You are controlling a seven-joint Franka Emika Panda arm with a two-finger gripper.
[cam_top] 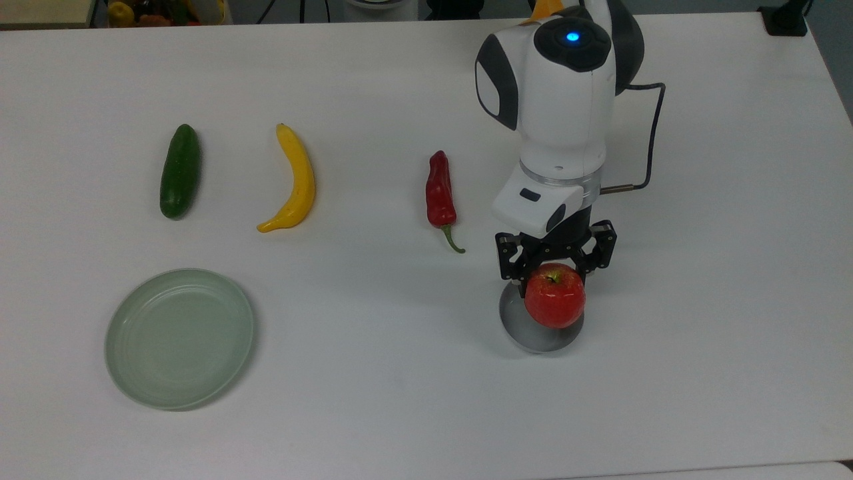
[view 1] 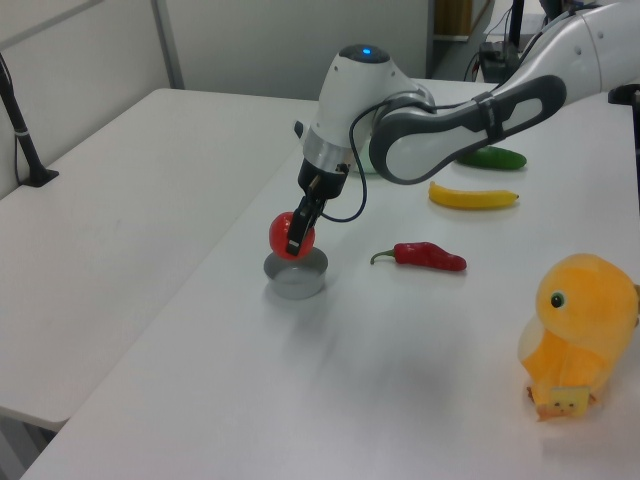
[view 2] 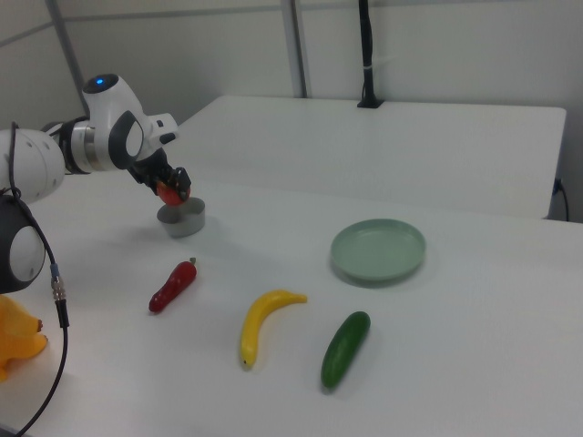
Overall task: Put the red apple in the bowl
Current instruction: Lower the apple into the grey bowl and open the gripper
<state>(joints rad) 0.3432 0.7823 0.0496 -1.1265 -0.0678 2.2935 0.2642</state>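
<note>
Red apple [cam_top: 555, 304], round, glossy, stem dimple facing up, sits clenched in my tool [cam_top: 556, 267], hanging just over the small grey-blue bowl [cam_top: 518, 328] directly beneath it on the white desk [cam_top: 400, 400].

Showing white glossy arm [cam_top: 563, 107] shells with dark grey joint panels; glowing blue light on top; trailing thin black cable [cam_top: 652, 133]; ending in black tool [cam_top: 556, 261].
</note>
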